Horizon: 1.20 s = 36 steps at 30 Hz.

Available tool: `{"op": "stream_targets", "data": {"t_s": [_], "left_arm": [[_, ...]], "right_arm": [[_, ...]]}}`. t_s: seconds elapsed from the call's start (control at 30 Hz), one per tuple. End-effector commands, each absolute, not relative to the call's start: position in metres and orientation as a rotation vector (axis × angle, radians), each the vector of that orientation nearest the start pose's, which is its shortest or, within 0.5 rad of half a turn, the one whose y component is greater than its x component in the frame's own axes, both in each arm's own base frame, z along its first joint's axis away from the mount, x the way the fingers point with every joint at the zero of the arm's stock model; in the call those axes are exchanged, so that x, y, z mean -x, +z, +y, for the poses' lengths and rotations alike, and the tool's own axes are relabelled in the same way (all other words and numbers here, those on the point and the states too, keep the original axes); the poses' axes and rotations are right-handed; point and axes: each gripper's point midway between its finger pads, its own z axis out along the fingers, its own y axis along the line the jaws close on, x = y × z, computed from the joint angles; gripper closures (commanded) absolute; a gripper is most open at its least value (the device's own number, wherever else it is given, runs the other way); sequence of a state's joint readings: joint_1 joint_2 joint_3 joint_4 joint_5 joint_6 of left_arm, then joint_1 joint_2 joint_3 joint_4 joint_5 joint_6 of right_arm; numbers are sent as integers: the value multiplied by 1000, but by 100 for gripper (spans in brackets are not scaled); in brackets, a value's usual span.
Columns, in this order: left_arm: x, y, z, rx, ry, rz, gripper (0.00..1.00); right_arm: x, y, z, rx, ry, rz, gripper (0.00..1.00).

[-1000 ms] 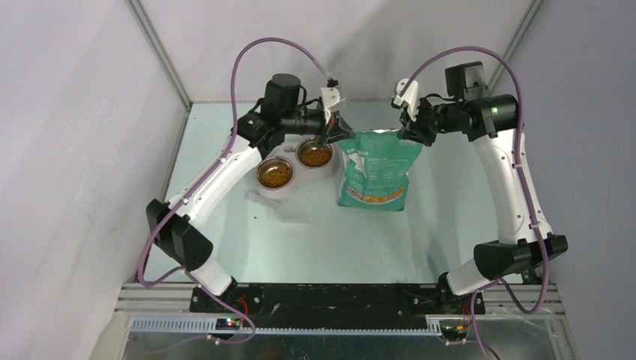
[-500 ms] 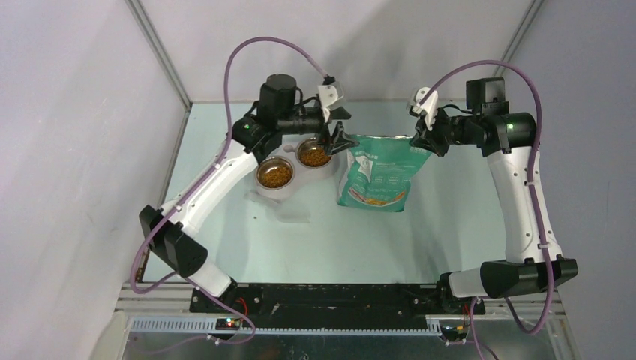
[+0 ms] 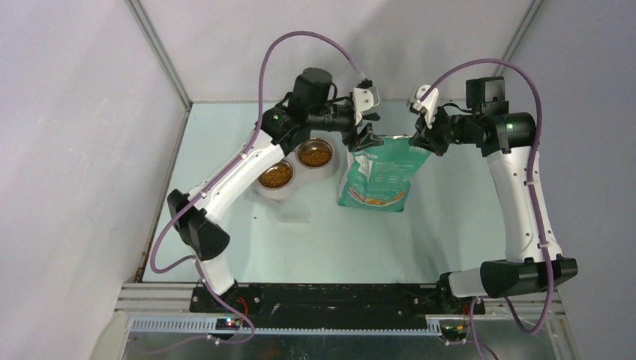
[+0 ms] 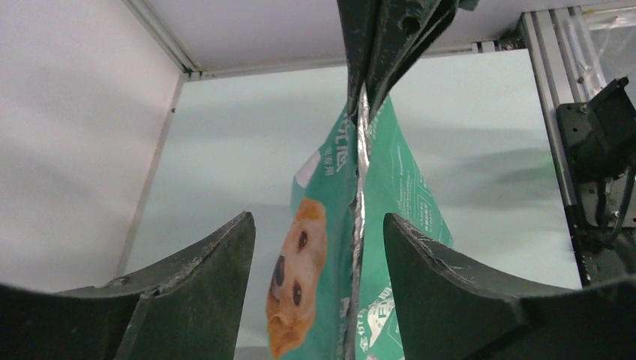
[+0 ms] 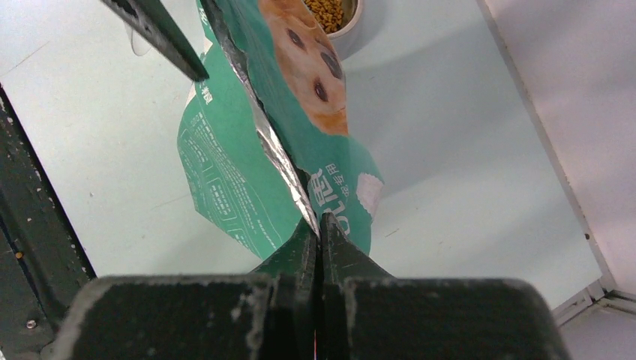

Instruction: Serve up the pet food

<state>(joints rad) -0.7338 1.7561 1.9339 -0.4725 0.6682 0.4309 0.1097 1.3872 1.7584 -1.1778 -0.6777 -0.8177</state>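
The left fingers (image 3: 366, 139), open, are moving right along the bag (image 3: 379, 176) top, which the right fingers (image 5: 320, 232) are pinching. Food (image 3: 315, 155) is lying in both bowls, left of the left fingers, so serving looks done.

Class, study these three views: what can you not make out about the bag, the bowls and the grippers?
- Inside of the bag: hidden by its own walls in every view.
- Bag's top corners, top view: covered by the left gripper and right gripper.
- A bowl of pet food, right wrist view: mostly cut off by the top edge.
- Print on the bag, top view: too small to read.
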Motion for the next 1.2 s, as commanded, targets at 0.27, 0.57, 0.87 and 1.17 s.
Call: {"op": "stream_targets", "data": {"t_s": [0.27, 0.57, 0.87, 1.17], "left_arm": [[-313, 352, -424, -1404, -762, 1281, 49], [-304, 339, -406, -1493, -734, 1373, 100], [-302, 354, -382, -1396, -705, 1388, 100], [-302, 361, -379, -1366, -722, 1383, 100]], "right_arm": [[-315, 383, 132, 1222, 336, 1644, 100], [-299, 364, 121, 1300, 308, 1746, 70], [-307, 357, 98, 1263, 222, 1781, 100], [-317, 349, 96, 1245, 213, 1745, 59]]}}
